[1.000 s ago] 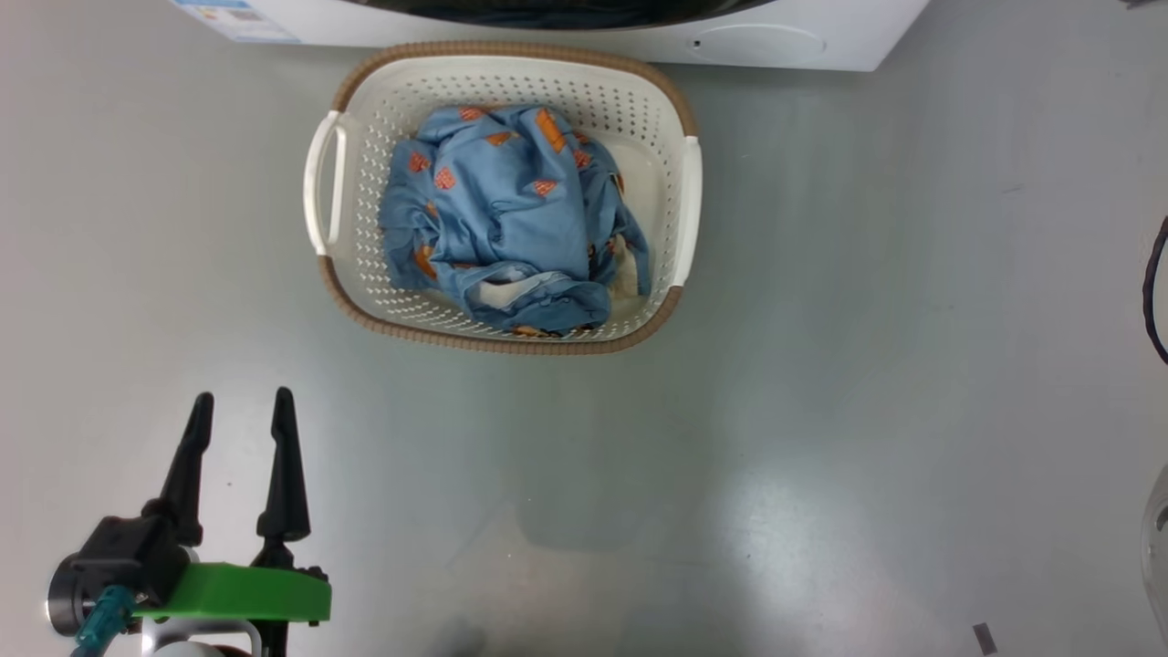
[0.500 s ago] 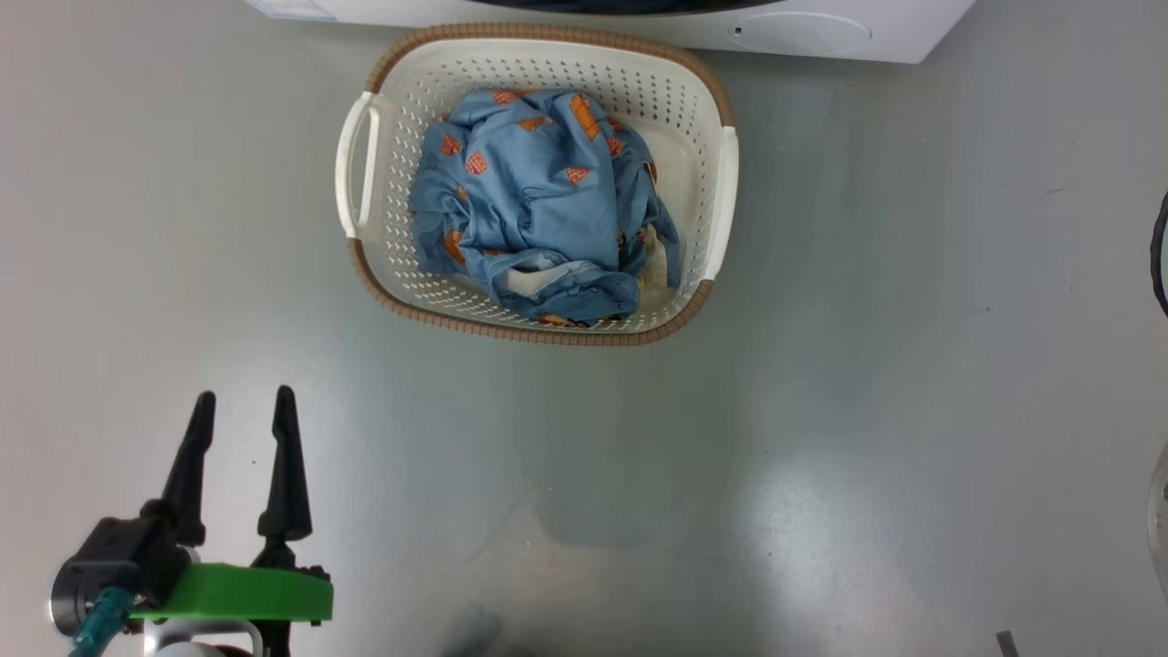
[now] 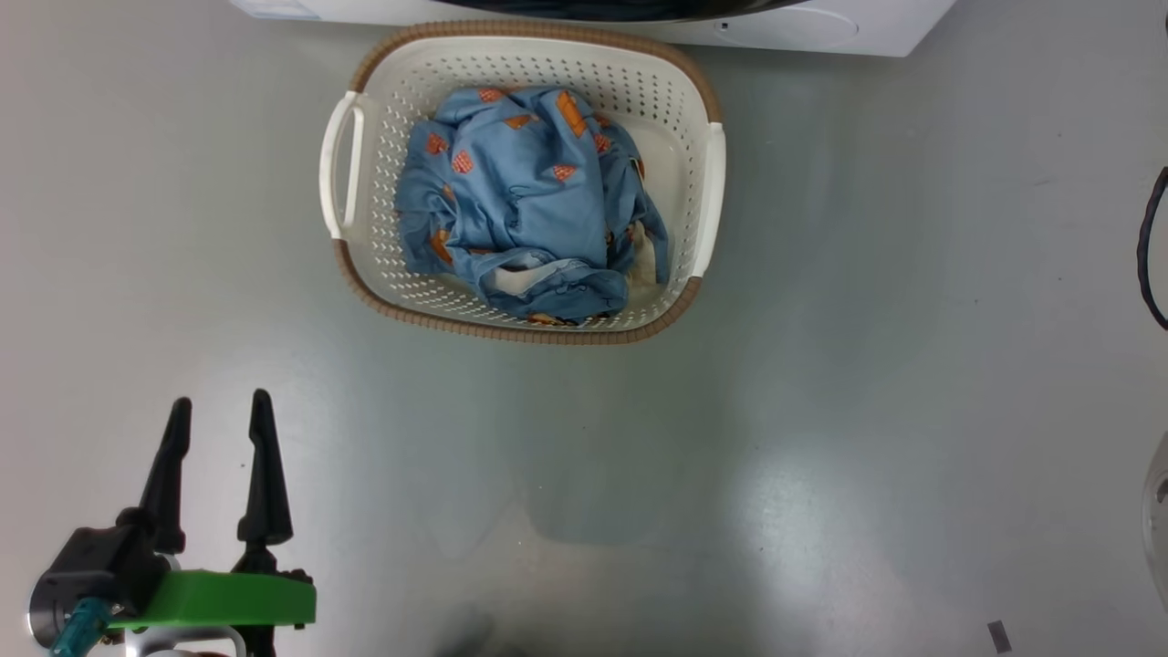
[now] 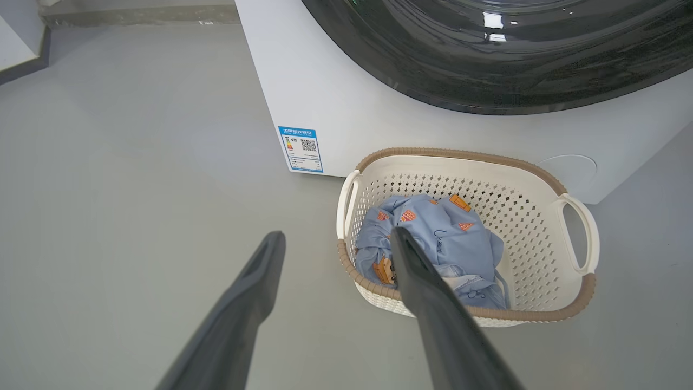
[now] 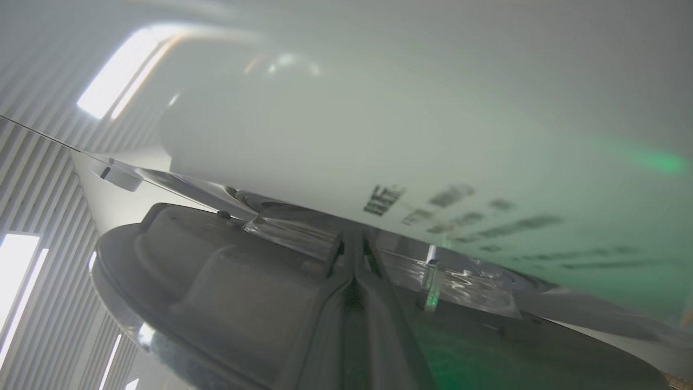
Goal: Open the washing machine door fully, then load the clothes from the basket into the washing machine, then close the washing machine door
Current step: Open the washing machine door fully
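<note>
The left tool hovers over the grey floor, its two dark fingers spread wide with nothing between them, well apart from the basket. The basket stands just before the washing machine, the clothes heaped inside it. The washing machine door stands ajar. The right tool has its fingers pressed together — what, if anything, they grip cannot be told.
</note>
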### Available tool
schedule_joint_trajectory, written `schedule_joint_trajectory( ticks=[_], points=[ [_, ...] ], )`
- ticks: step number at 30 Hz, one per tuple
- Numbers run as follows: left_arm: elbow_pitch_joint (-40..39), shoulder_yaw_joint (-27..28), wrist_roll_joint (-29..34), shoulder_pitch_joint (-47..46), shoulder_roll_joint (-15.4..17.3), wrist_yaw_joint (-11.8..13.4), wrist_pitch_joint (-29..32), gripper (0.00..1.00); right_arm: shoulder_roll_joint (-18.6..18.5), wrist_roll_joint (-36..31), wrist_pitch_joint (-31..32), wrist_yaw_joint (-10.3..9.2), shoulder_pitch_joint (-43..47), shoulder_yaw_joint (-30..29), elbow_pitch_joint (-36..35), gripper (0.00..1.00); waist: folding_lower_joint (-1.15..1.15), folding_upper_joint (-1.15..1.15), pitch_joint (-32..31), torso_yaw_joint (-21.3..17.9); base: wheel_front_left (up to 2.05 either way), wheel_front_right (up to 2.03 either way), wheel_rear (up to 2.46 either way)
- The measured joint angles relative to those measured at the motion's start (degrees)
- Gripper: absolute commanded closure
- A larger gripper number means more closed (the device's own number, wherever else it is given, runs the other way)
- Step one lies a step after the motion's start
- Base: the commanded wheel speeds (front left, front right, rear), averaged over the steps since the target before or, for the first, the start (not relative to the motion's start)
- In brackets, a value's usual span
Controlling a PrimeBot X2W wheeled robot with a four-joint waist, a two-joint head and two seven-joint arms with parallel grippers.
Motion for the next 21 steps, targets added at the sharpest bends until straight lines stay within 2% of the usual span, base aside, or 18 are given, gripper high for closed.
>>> schedule_joint_trajectory(
  ticks=[5,21],
  points=[
    [0.0,0.79,0.0,-0.04,-0.01,0.0,0.0,0.0,1.31,1.99,2.21,-0.16,0.79,0.19,-1.29,1.0,0.0,0.0,0.04,-1.25,0.0,0.0,0.0],
    [0.45,1.81,-0.52,-1.36,0.01,0.0,0.0,0.0,6.99,3.19,9.32,-0.16,12.74,5.64,-8.95,1.0,0.0,0.0,-3.47,-5.24,0.0,0.0,0.0]
  ],
)
